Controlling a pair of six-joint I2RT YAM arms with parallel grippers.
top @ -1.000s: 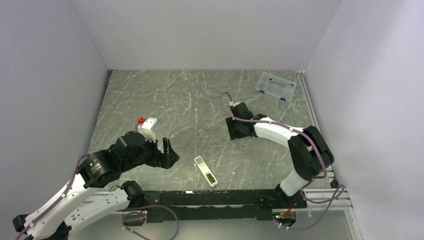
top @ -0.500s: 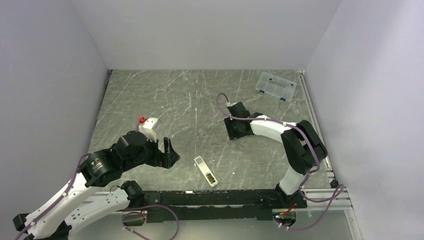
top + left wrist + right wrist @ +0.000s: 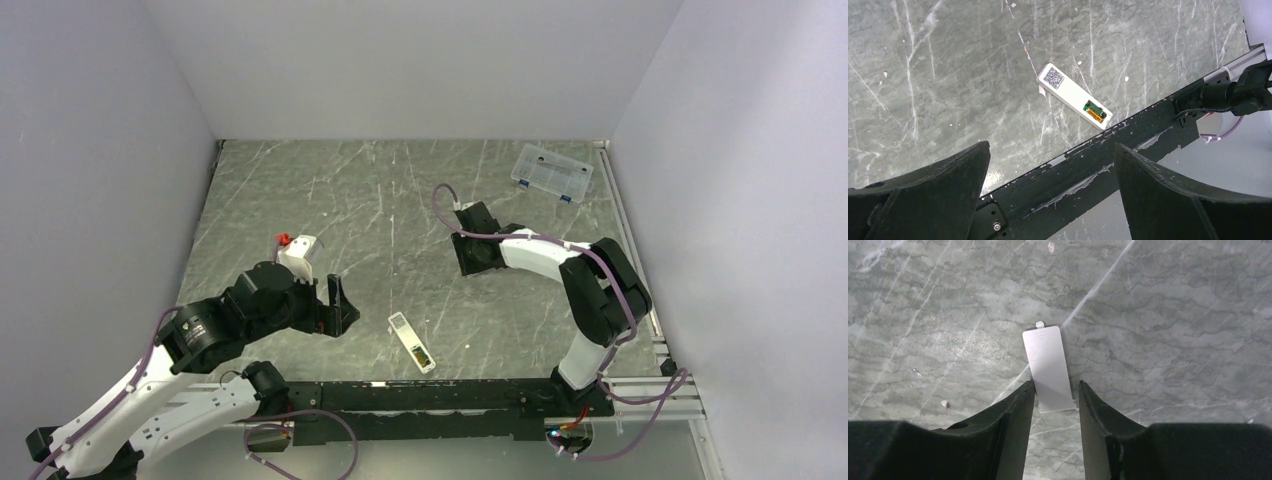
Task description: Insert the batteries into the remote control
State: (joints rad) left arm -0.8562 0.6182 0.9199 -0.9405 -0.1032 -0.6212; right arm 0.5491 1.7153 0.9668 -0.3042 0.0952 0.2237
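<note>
While the left fingers [image 3: 933,190] gape wide and empty at 7 o'clock, remote [image 3: 411,342] at 6 o'clock on the table [image 3: 350,200], batteries [image 3: 1095,110] in its near end, right fingers [image 3: 1013,415] straddling a white cover [image 3: 1048,367], grip unclear.

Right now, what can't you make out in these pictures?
White cover: top view, hidden under the right gripper; right wrist view leaves unclear whether it is pinched.
Batteries: top view, too small to count.
Remote control underside: against the table, every view.
Clear box contents: top view, too small.

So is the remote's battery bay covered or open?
Open: the remote control shows batteries in its uncovered recess; the white cover lies apart, between the right gripper's fingers.
</note>
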